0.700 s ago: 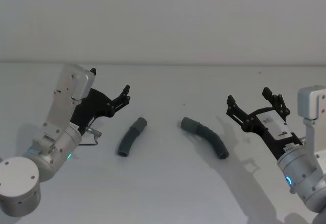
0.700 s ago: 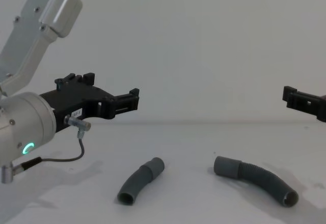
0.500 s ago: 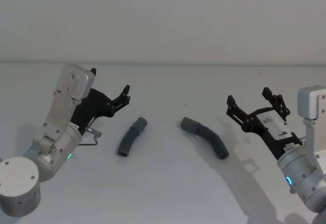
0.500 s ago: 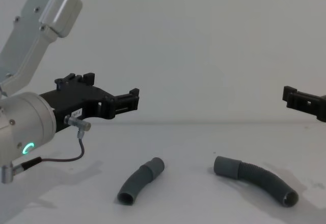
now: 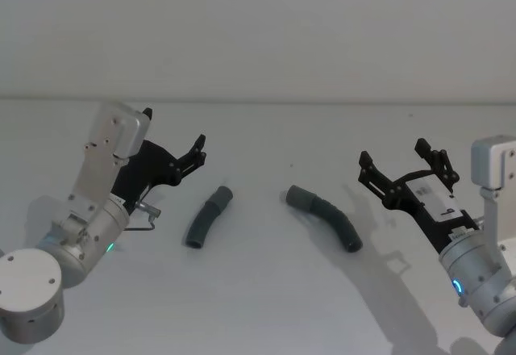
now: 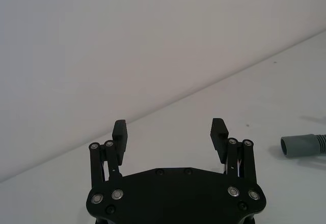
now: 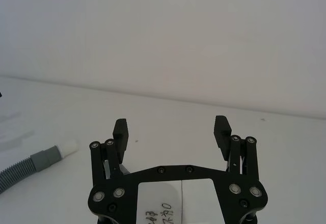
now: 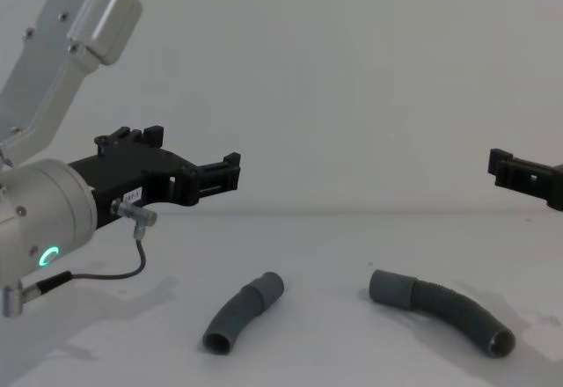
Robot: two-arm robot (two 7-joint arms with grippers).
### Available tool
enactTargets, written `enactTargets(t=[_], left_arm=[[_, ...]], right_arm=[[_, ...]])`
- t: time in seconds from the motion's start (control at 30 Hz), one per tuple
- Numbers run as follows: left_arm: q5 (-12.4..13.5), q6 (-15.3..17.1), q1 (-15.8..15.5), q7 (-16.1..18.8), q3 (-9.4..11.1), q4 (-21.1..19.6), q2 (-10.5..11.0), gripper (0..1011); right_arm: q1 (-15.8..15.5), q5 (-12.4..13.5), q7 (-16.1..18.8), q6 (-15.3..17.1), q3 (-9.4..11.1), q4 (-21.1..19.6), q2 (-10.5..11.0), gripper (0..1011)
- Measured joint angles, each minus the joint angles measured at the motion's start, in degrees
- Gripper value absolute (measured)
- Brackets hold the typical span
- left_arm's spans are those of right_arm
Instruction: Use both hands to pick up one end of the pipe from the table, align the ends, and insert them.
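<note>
Two dark grey corrugated pipe pieces lie apart on the white table [image 5: 266, 290]. The shorter [image 5: 209, 216] [image 8: 242, 314] is on the left and the longer [image 5: 324, 216] [image 8: 444, 310] on the right. Their cuffed ends [image 5: 223, 196] [image 5: 298, 197] face each other across a gap. My left gripper [image 5: 174, 129] [image 8: 193, 148] [image 6: 169, 130] hovers open, left of the shorter piece and above the table. Right of the longer piece, my right gripper [image 5: 395, 155] [image 7: 171, 127] is open and holds nothing. The right wrist view shows one pipe piece [image 7: 20, 169] with a grey cuff and whitish tip [image 7: 69, 147]. A cuff [image 6: 300, 145] shows in the left wrist view.
A pale grey wall [image 5: 258, 32] rises behind the table's far edge. A thin cable [image 8: 106, 273] loops under the left wrist. Bare table surface surrounds both pipe pieces.
</note>
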Motion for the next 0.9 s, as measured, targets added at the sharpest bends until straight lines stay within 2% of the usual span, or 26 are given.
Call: enactTargets(t=[0.9], left_arm=[[0.0,0.0,0.0,0.0,0.0,0.0,0.0,1003]], right_arm=[[0.0,0.0,0.0,0.0,0.0,0.0,0.0,1001]])
